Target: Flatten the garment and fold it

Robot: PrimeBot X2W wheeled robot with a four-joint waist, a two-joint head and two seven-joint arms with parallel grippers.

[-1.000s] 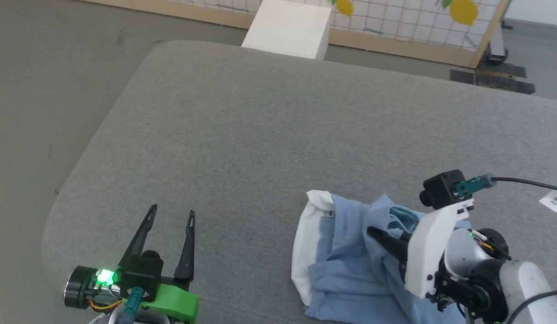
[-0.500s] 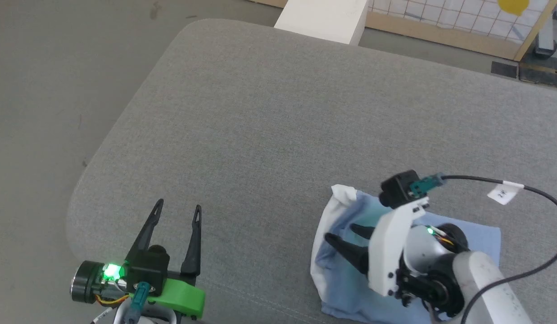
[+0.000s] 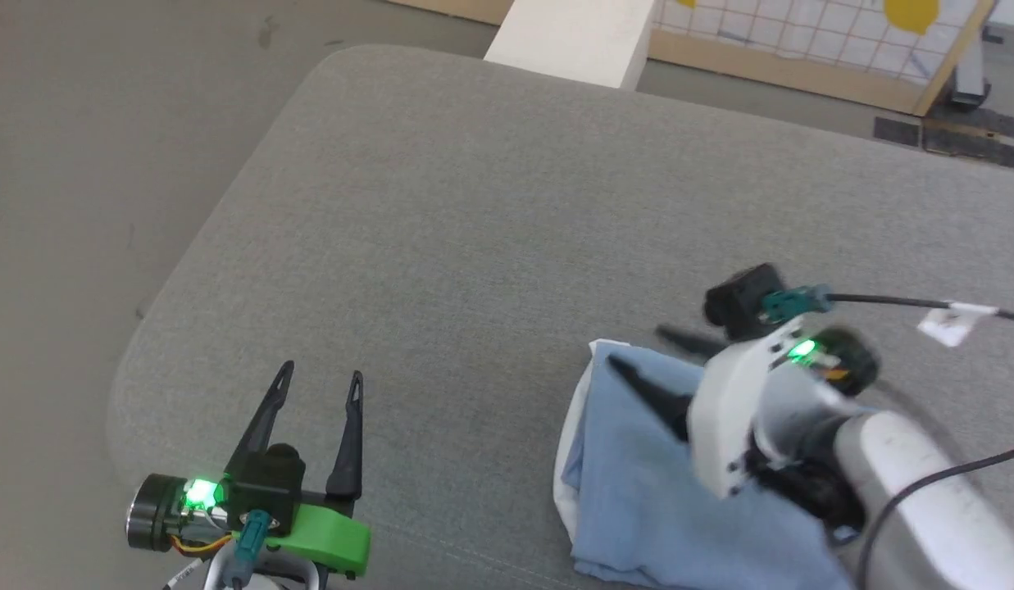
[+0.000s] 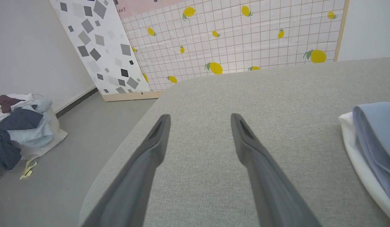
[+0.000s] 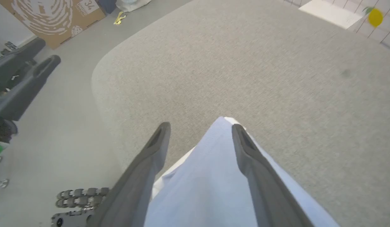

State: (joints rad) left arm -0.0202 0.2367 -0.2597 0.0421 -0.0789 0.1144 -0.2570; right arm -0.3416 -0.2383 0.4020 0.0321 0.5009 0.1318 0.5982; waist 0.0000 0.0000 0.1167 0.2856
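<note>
A grey padded surface (image 3: pixel 474 205) with a fine woven texture and a broadly rounded near-left corner is seen, edged by a smooth grey floor (image 3: pixel 80 164). The garment (image 3: pixel 638 492) is laid on the near right part of this surface as a compact folded bundle of soft light blue knit, with a white band curving along its left edge; in the left wrist view the garment (image 4: pixel 376 126) is shown as stacked rounded folds, blue over white. The right gripper (image 3: pixel 638 346) is held over the far left corner of the bundle with its tapered dark fingers spread wide; nothing is pinched between them, and in the right wrist view the cloth (image 5: pixel 207 176) is seen lying between and below the right gripper (image 5: pixel 200 126), though contact with it cannot be judged. The left gripper (image 3: pixel 321 370) is poised at the near left, well apart from the cloth, its jaws also spread wide and empty above bare fabric (image 4: pixel 200 117). Broad open surface lies to the far side and the left of the bundle. A white block (image 3: pixel 572 37) stands beyond the far edge.
</note>
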